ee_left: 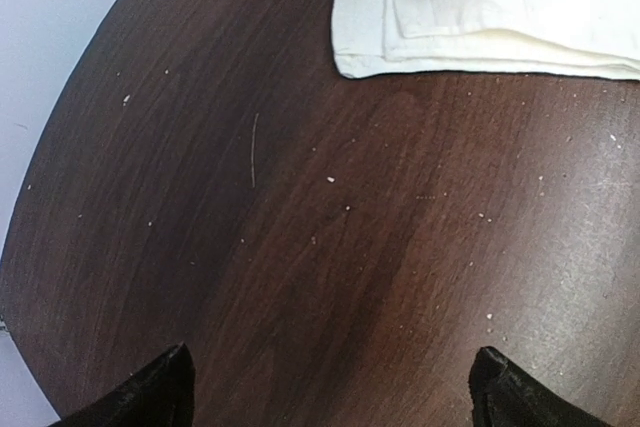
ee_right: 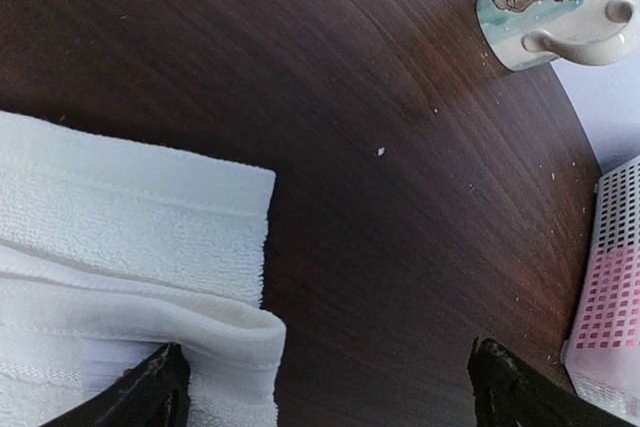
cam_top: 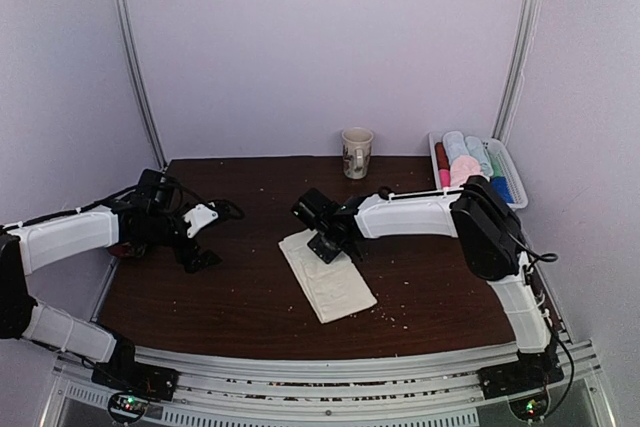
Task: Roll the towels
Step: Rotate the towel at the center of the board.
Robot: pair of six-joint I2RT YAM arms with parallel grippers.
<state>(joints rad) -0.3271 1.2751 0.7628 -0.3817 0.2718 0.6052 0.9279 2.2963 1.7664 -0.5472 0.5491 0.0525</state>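
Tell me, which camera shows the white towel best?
The top view: it alone shows the white towel along its full length. The left wrist view catches only one end at its top edge; the right wrist view shows just a folded corner, close up.

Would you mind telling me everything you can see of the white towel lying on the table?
The white towel is a soft, terry-looking cloth, cream-white and folded into a long rectangle of several layers. One folded edge curls up slightly in the right wrist view. It lies flat and not yet rolled near the middle of the dark wooden table, set diagonally in the top view. The right gripper is over its far end with its jaws open. Whether the fingers touch the cloth cannot be told.
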